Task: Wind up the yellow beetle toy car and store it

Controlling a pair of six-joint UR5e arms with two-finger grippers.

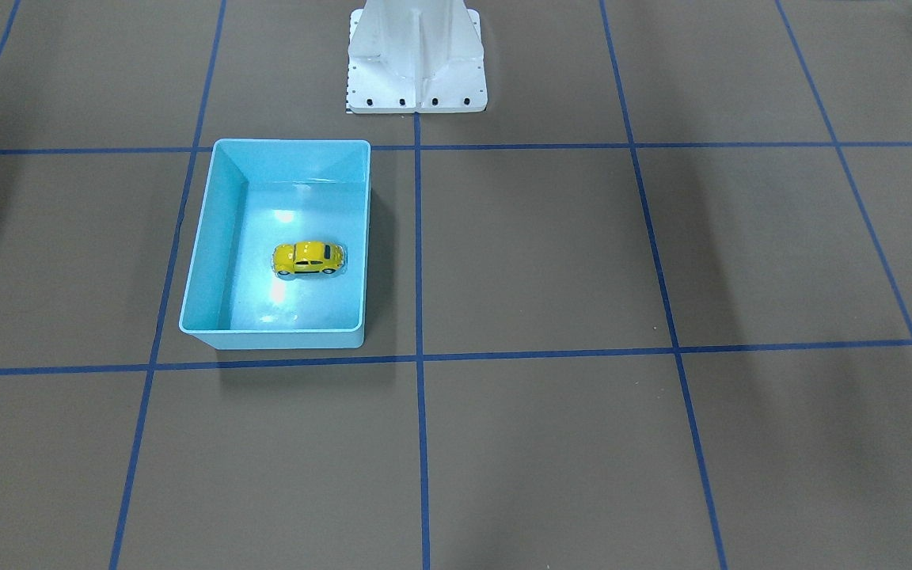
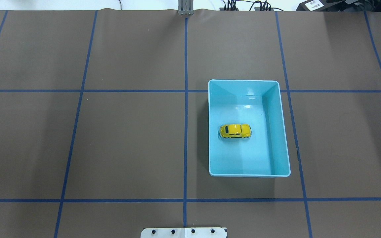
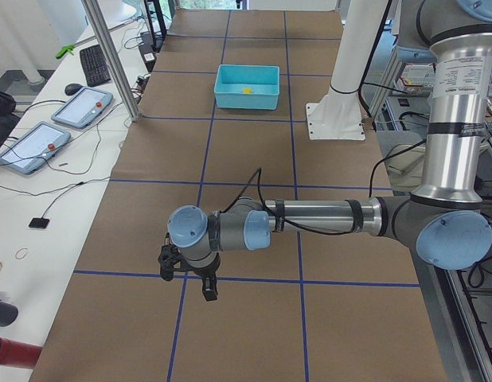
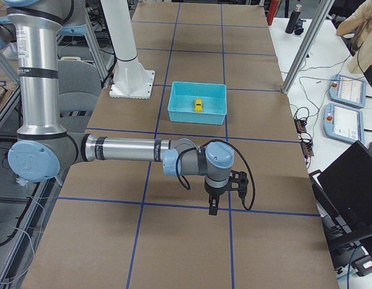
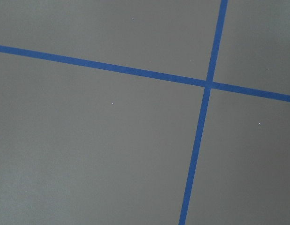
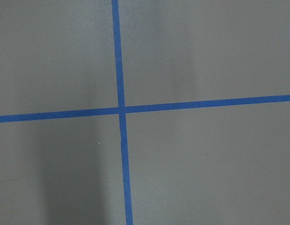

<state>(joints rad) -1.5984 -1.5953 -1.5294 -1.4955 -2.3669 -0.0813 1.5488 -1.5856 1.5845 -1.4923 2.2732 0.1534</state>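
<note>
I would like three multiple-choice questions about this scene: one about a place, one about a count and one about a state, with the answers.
1. Where is the yellow beetle toy car?
A. beside the bin
B. inside the light blue bin
C. held up in the air

2. How many things lie in the bin?
A. one
B. two
C. four

3. How does the car stand?
A. on its roof
B. on its nose
C. upright on its wheels

Answers: 1 B, the bin's walls surround the car on all sides. 2 A, only the car shows on the bin's floor. 3 C, its roof faces up in the overhead view.
</note>
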